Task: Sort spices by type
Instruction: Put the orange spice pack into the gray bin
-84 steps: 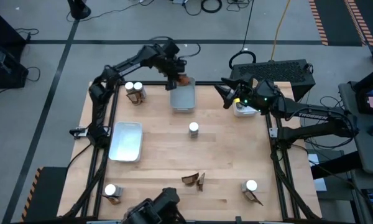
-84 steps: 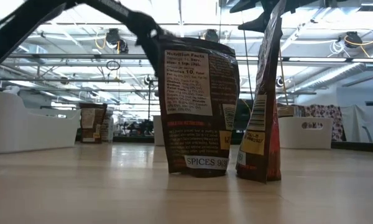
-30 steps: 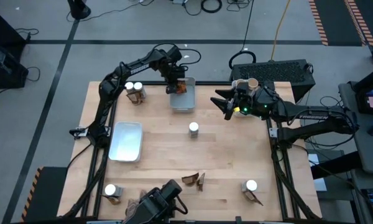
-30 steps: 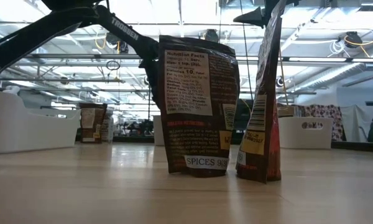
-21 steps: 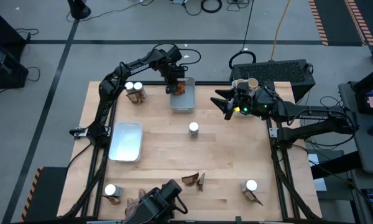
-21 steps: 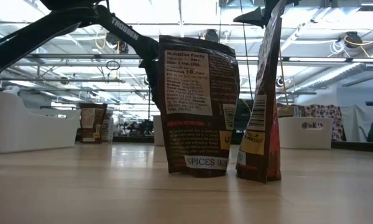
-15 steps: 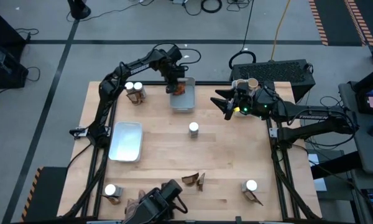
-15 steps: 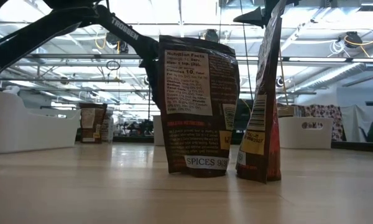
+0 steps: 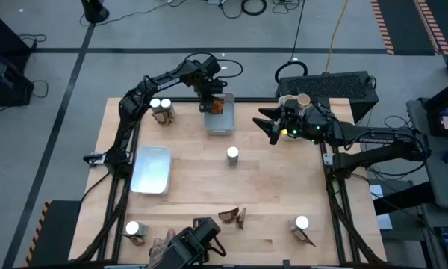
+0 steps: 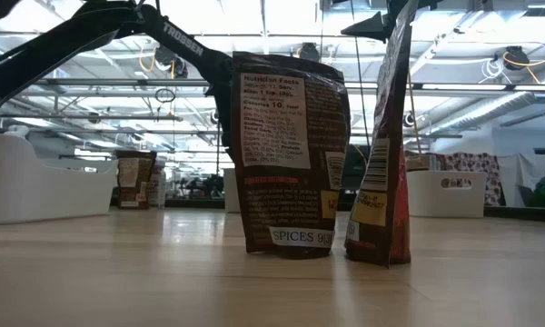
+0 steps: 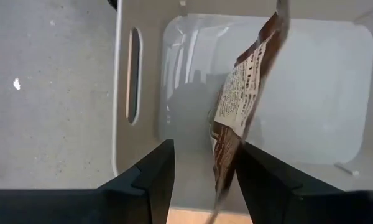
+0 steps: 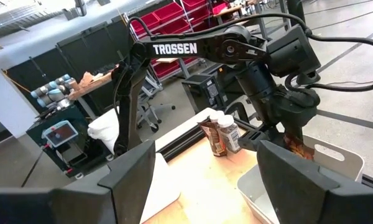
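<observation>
A dark-brown and orange packet [image 11: 242,106] stands on edge inside the grey tray [image 9: 221,123] at the table's far side. My left gripper [image 11: 205,180] is open and points down into that tray, one finger on each side of the packet's upper end. Seen from overhead, it [image 9: 211,103] hovers over the tray's far end. My right gripper [image 9: 269,127] waits open, held level above the table's far right, nothing between its fingers [image 12: 127,180]. More spices stand about the table: a white-capped jar [image 9: 232,155] in the middle, and two upright packets [image 9: 233,217] near the front edge. My left gripper comes from above, open, around the packet's upper edge [image 11: 222,165]. That edge lies close along the inner side of one finger [image 11: 261,180]; I cannot tell whether they touch. The packet stands tilted in the tray.
A white plastic tray [image 9: 151,169] lies at the left. Two jars and a packet [image 9: 161,109] stand at the far left corner. A jar with a packet sits at each near corner [image 9: 134,229] [image 9: 302,226]. A tan-topped tub [image 9: 302,99] shows beyond the right arm.
My left gripper has stayed over the grey tray and tipped a little at the wrist. The packet has remained in the tray.
</observation>
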Controlling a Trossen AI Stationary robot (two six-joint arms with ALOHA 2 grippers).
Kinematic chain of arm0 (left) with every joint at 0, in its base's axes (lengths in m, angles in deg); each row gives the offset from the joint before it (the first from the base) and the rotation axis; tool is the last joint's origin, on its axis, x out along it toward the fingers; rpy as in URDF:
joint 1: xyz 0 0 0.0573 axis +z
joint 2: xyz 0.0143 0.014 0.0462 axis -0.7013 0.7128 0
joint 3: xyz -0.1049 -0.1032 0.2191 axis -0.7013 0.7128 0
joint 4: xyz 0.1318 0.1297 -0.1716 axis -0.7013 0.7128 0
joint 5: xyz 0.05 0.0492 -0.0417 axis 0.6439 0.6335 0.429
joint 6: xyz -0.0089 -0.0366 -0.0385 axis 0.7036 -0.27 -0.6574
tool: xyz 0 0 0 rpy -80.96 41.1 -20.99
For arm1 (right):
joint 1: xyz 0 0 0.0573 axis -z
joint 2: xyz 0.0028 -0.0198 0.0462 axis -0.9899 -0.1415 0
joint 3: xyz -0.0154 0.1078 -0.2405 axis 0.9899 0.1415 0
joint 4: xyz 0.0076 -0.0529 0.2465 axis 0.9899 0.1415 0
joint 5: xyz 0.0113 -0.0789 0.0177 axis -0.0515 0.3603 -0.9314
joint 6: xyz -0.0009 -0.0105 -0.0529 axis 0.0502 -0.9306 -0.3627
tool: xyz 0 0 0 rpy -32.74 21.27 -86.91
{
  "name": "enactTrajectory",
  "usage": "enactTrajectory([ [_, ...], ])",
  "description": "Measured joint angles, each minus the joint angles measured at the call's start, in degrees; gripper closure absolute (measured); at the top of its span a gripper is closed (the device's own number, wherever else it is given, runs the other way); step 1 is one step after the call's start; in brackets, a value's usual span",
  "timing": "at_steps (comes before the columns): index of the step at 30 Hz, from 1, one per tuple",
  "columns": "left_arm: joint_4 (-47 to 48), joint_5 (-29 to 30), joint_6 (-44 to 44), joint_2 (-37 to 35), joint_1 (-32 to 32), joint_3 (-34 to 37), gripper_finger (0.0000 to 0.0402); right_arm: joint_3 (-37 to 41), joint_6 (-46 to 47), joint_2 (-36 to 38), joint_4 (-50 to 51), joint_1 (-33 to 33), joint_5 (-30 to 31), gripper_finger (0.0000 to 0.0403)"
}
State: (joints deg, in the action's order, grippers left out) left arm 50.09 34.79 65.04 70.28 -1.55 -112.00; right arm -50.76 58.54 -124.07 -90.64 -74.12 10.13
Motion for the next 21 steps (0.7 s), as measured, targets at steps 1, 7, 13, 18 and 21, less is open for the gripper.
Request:
enactTrajectory([
  [1,-0.33,0.02,0.0,0.0,0.02,0.0,0.0233,0.0,0.0,0.0,0.0,0.0,0.0,0.014],
  [7,-2.1,1.61,-0.06,0.0,0.02,0.0,0.0233,0.0,0.04,0.0,0.0,0.0,0.0,0.014],
  [13,-2.01,1.95,-1.34,0.0,0.02,-1.15,0.0233,0.0,0.17,0.0,0.01,0.0,0.0,0.014],
  [18,-1.55,2.24,-1.46,0.0,0.06,-3.37,0.0233,0.0,0.17,0.0,0.02,0.0,0.0,0.014],
  [21,-1.36,3.37,-1.49,0.0,0.06,-4.92,0.0233,0.0,0.17,0.0,0.02,0.0,-0.02,0.014],
])
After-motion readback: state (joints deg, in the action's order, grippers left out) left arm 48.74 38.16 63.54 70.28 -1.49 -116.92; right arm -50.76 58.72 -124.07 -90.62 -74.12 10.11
